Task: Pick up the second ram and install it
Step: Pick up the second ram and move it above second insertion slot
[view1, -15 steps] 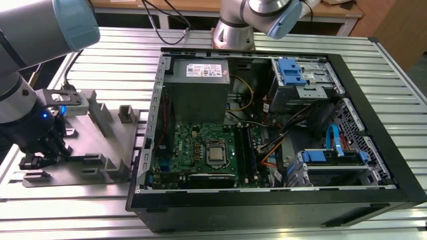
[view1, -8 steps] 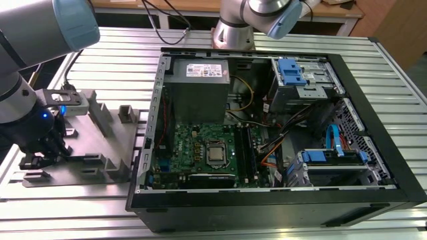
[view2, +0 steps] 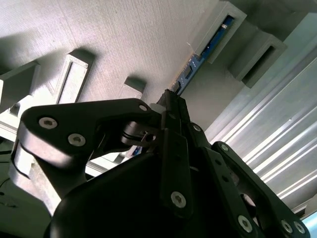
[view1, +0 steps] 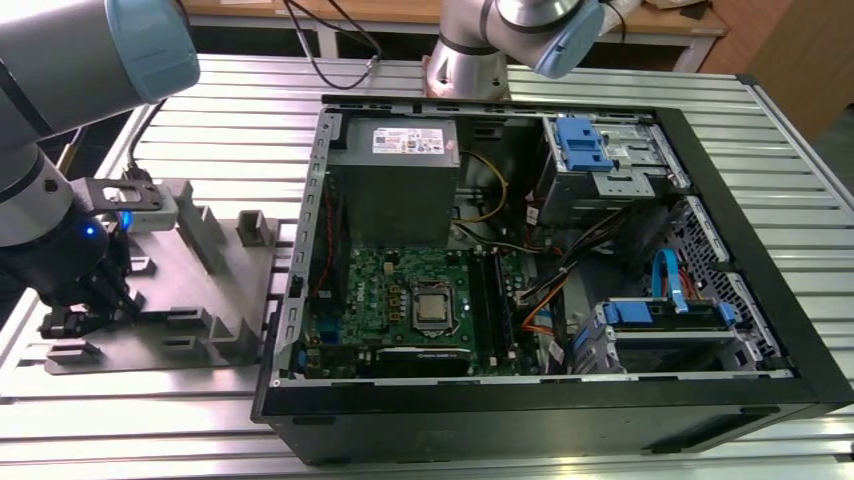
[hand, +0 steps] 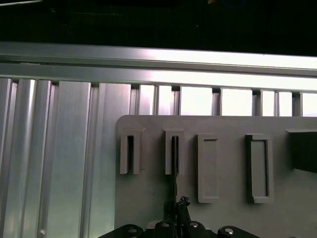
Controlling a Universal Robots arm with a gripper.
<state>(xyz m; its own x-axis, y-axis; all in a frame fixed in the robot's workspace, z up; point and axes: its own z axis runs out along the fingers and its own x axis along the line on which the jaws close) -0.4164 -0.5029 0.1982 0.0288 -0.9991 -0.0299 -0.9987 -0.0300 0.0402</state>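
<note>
A ribbed aluminium table [view1: 227, 100] carries a black, open-sided computer case [view1: 790, 300]. Inside the case lie a green motherboard [view1: 400, 300] and a grey power-supply box [view1: 394, 190]. On the exterior view's left, just beside the case wall, sits a flat grey fixture plate with raised slot holders [view1: 200, 290], its outer edge near the table's rim.

The arm's black gripper [view1: 80, 310] is low over that plate's near-left part, well apart from the case. In both wrist views its fingers [hand: 184, 213] are pinched together on the second ram [view2: 200, 57], a thin bluish stick standing on edge. The stick's far end sits in a narrow grey holder [hand: 174, 153], and similar holders stand on either side with flat plate between them.
</note>
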